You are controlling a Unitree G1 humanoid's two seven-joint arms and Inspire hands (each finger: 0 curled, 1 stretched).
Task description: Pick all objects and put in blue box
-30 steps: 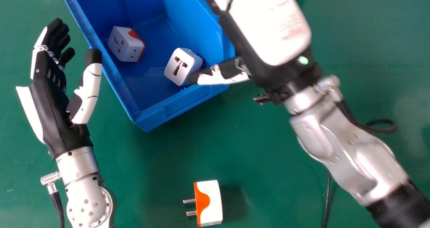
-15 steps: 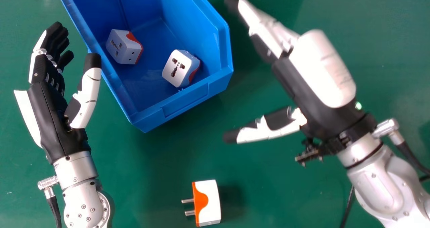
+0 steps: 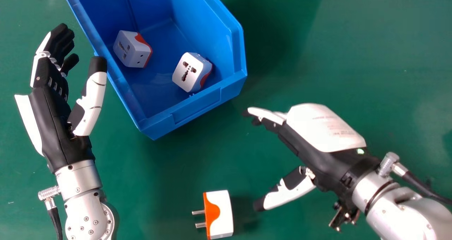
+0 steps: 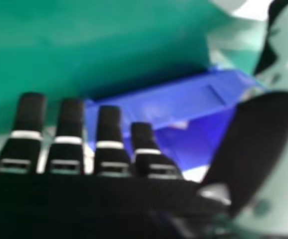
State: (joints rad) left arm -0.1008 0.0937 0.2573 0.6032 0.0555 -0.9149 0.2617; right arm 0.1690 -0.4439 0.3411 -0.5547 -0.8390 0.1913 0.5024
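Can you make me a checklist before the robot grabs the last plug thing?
1. Right hand open and empty: ok.
2. Pronged travel adapter lying uncovered on the green surface: ok.
3. Right hand's thumb and fingers around that adapter: not ok, they are off to its right.
4. Blue box open on top, with room beside the left adapter and right adapter inside: ok.
5. Left hand away from the pronged adapter: ok.
6. Left thumb clear of the box's rim: cannot tell.

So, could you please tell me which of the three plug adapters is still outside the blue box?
The adapter on the green table, its two metal pins pointing left; the other two lie inside the box.
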